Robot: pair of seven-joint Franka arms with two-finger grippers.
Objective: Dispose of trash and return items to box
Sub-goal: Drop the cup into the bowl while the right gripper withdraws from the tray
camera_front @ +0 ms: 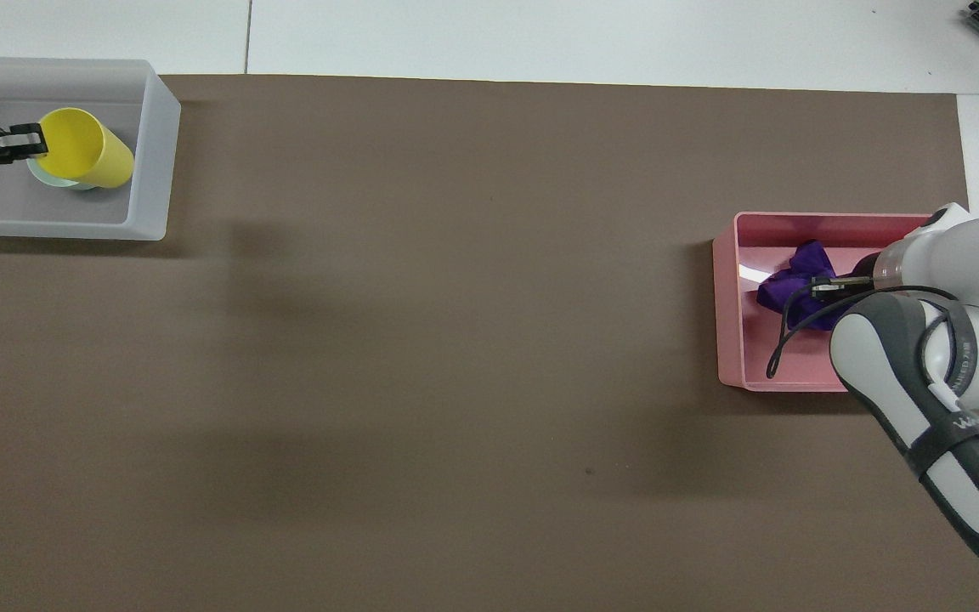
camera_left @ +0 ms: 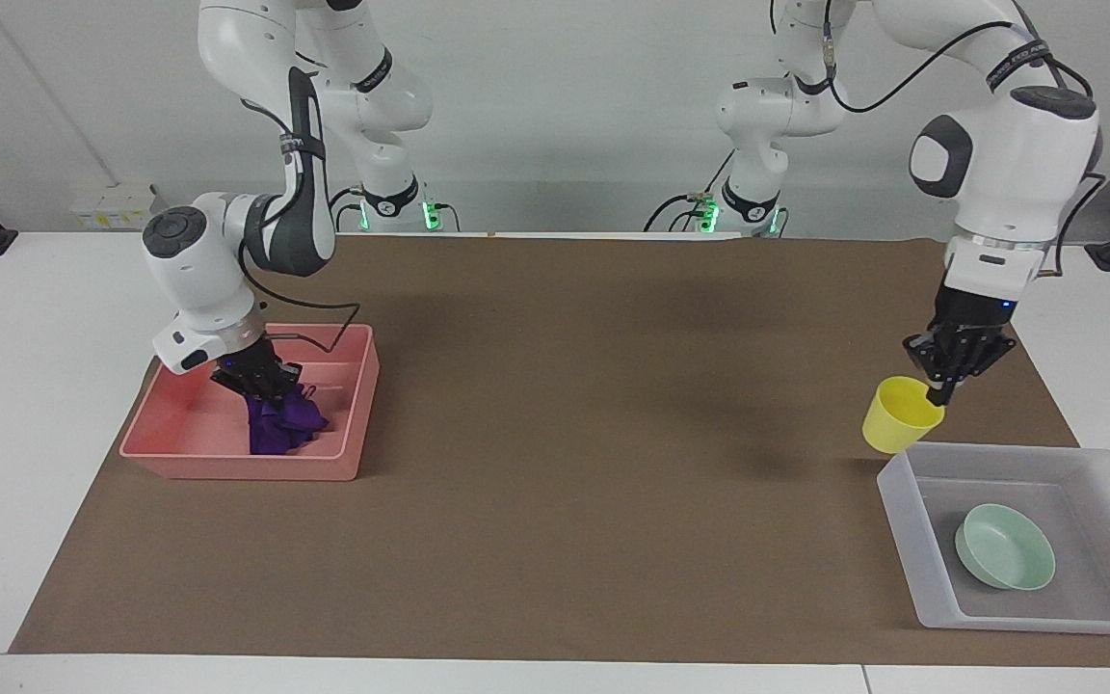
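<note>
The left pincer (camera_left: 943,386) pinches the rim of a small yellow plastic cup (camera_left: 898,416), one finger inside the mouth and one outside. The cup hangs tilted in the air, its mouth turned toward the pincer. In the facing view it hangs clear of the desk, at the robot-side edge of the translucent whitish-grey rectangular plastic tray (camera_left: 902,516); in the overhead view the cup (camera_front: 86,149) covers most of the bowl in that tray (camera_front: 149,136). The shallow pale mint-green round bowl (camera_left: 1004,547) lies on the tray's floor, apart from the cup. This tray stands at the left arm's end of the desk, on the brown mat (camera_left: 555,463) that covers the white desk (camera_left: 25,386).

The right pincer (camera_left: 261,384) is down inside the pink rectangular plastic tray (camera_left: 227,458), and its fingers are clamped on the top of a wad of deep purple soft cloth (camera_left: 280,426). The cloth bunches below the pincer, and its lower folds rest on the pink tray's floor, toward the wall farther from the robots. In the overhead view the right pincer (camera_front: 821,286) sits over the cloth (camera_front: 787,285) in the middle of the pink tray (camera_front: 732,340). This tray stands at the right arm's end of the desk, on the mat, well apart from the whitish-grey tray.
</note>
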